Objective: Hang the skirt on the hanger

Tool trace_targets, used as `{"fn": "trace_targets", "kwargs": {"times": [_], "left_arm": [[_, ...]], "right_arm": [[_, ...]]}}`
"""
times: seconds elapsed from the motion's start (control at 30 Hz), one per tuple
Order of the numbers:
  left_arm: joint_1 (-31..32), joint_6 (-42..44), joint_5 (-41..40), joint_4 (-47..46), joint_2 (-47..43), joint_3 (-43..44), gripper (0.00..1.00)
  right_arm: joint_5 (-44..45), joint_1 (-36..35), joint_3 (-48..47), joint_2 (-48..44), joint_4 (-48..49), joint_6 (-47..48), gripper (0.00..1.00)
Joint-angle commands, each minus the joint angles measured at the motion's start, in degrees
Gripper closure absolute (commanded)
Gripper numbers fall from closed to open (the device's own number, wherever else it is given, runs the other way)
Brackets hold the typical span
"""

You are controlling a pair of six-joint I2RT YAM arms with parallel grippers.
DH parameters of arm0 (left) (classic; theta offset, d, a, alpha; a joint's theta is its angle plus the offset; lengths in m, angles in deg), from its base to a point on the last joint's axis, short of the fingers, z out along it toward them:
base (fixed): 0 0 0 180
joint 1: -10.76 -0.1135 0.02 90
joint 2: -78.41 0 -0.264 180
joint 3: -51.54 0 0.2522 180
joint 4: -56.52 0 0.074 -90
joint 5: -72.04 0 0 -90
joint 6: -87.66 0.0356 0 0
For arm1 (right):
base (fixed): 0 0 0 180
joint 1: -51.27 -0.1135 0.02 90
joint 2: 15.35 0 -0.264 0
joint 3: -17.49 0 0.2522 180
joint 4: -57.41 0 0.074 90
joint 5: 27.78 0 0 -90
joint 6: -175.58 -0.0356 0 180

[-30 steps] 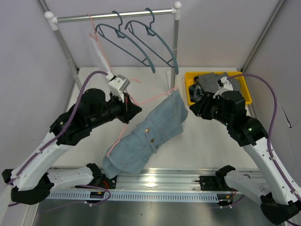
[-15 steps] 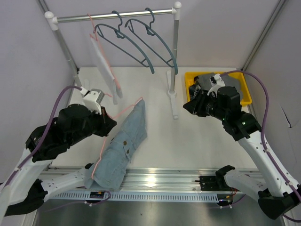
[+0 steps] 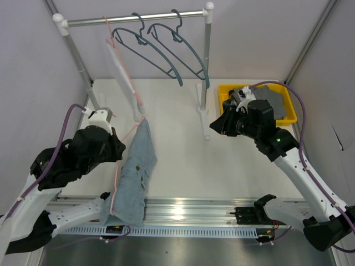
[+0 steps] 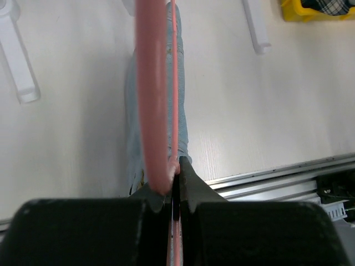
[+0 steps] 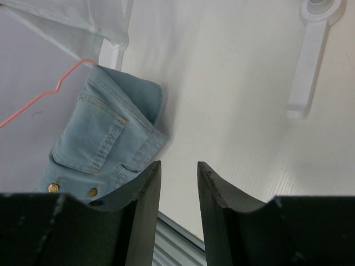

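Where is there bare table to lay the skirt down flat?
Bare table lies between the denim skirt and the rack foot, forward to the metal rail. Crowded: right rear, with the yellow bin and right claw; and the left, around the skirt.

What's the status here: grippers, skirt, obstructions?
Left gripper shut on pink hanger. Right gripper open, empty. Denim skirt hanging along the hanger, not yet on rail. White garment close to hanger's top.

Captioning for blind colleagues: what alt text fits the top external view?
The left gripper holds a pink hanger with a denim skirt on it, at the table's left. The right gripper hovers open and empty near a yellow bin; two teal hangers hang on the rail.
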Motion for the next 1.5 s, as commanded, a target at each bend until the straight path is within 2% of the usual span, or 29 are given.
{"fn": "trace_targets", "kwargs": {"times": [0.0,0.47,0.87,1.07,1.47], "left_arm": [[0.12,-3.41,-3.0,-0.35,-0.79,1.61,1.0],[0.03,-7.54,-5.2,4.84,-2.72,0.47,1.0],[0.03,-9.13,-4.94,9.24,-5.89,2.84,1.0],[0.03,-9.56,-4.41,9.5,-9.05,3.55,1.0],[0.03,-11.76,-9.6,6.26,-11.86,8.82,1.0]], "right_arm": [[-0.82,-0.07,0.78,0.48,3.36,1.52,0.62],[-1.18,-0.16,3.59,0.66,5.73,1.08,0.62],[-1.09,-0.08,5.52,1.01,6.53,1.52,0.62],[-1.0,-0.08,6.4,1.36,7.05,1.52,0.62],[-0.74,-2.53,5.09,2.77,7.58,2.22,0.62]]}}
